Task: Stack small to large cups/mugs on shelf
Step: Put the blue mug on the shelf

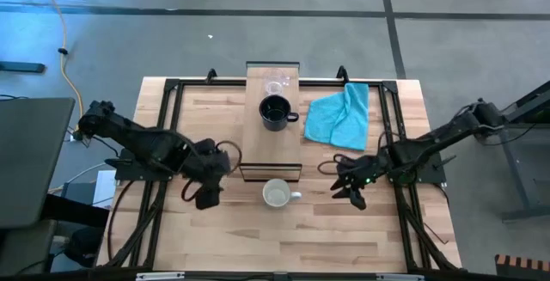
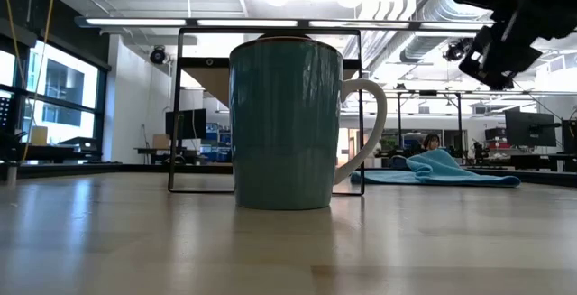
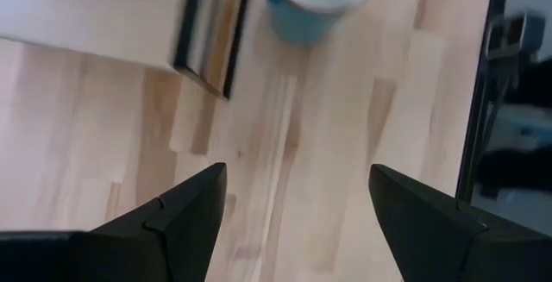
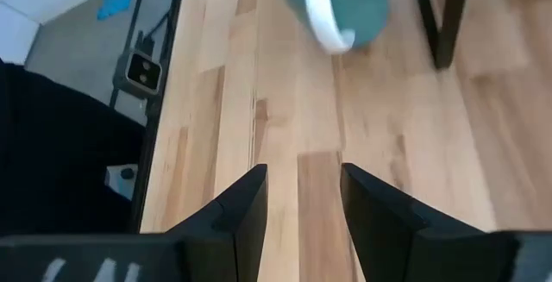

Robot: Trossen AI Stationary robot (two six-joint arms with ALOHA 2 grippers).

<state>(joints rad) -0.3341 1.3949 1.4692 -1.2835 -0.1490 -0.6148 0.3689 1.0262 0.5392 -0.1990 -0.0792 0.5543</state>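
On the light-wood shelf [image 1: 273, 143] at the table's middle stand a small clear glass cup [image 1: 277, 86] and, nearer, a black handled mug [image 1: 275, 113]. A third mug [image 1: 277, 194], teal outside with a white inside and a white handle, stands upright on the table just in front of the shelf's near end [image 2: 287, 124]. Its handle [image 4: 323, 15] points toward the table's right edge. My left gripper [image 1: 206, 197] hovers open to the left of this mug [image 3: 315, 2], over bare table. My right gripper [image 1: 351, 191] hovers open to the mug's right [image 4: 302, 172].
A turquoise cloth [image 1: 339, 113] lies crumpled to the right of the shelf [image 2: 442, 169]. The shelf's dark frame [image 2: 270, 106] stands right behind the teal mug. A black metal frame [image 1: 163, 143] runs along the table's edges. Bare wood lies along the near edge.
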